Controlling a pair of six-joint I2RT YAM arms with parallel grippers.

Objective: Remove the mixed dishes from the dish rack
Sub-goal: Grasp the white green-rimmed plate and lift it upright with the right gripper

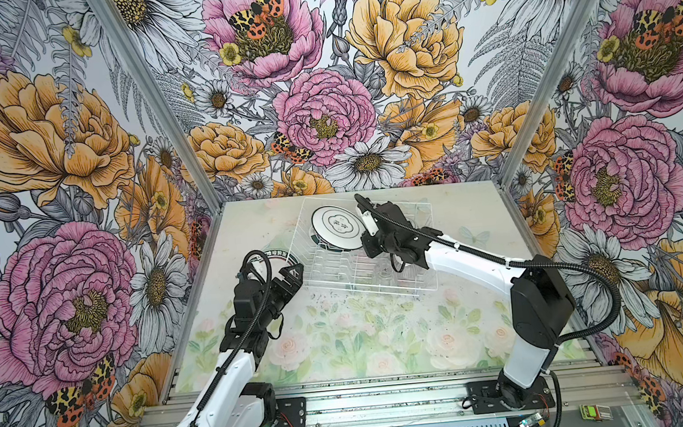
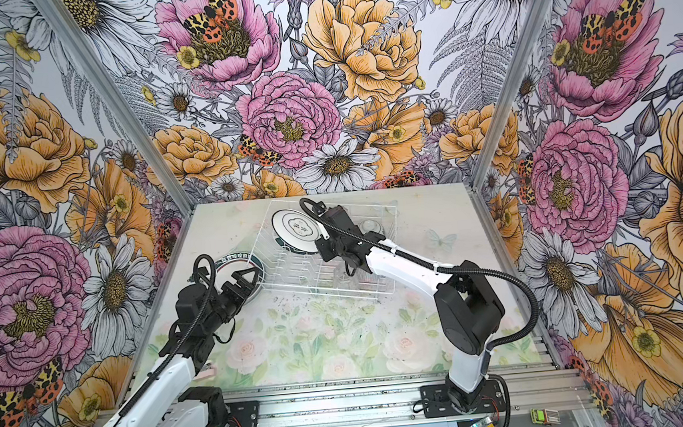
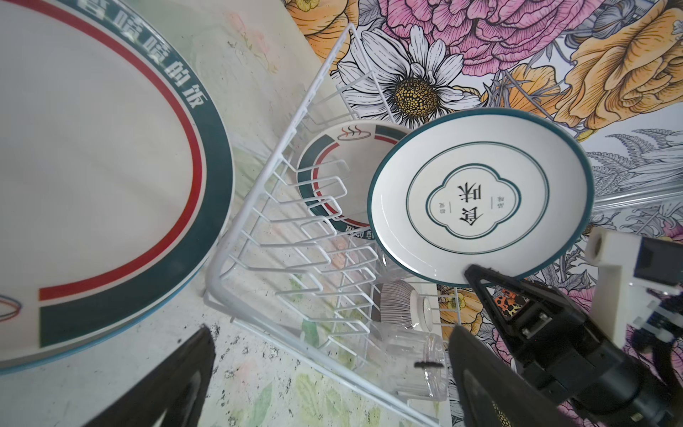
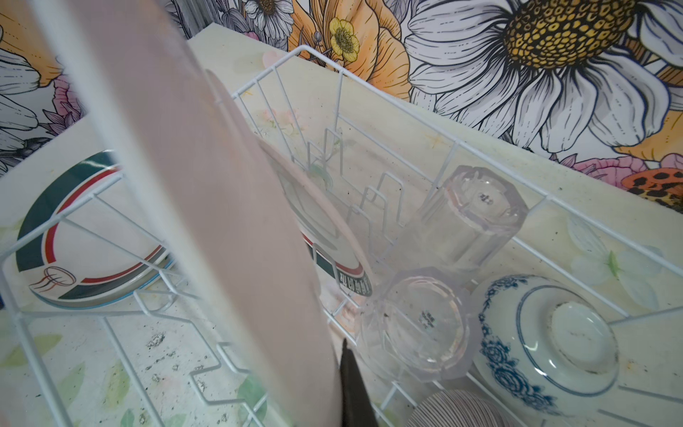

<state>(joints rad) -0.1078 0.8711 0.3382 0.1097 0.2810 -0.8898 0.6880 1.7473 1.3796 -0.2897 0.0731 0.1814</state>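
Two characters (image 3: 470, 201), 食味, mark the plate (image 3: 399, 222) pinched by right claw (image 3: 468, 271).

three walls (image 1: 322, 99) papered with large pink, orange and white flowers and spotted moths enclose a pale worktop (image 1: 341, 339) printed with faint roses; aluminium rails (image 1: 388, 400) line its near edge.

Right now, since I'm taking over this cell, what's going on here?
The right gripper is shut on the rim of a teal-edged plate, holding it up over the dish rack. The left gripper is open by a large plate lying on the table left of the rack. Another plate, two tumblers and a blue-patterned bowl sit in the rack, not yet unloaded.
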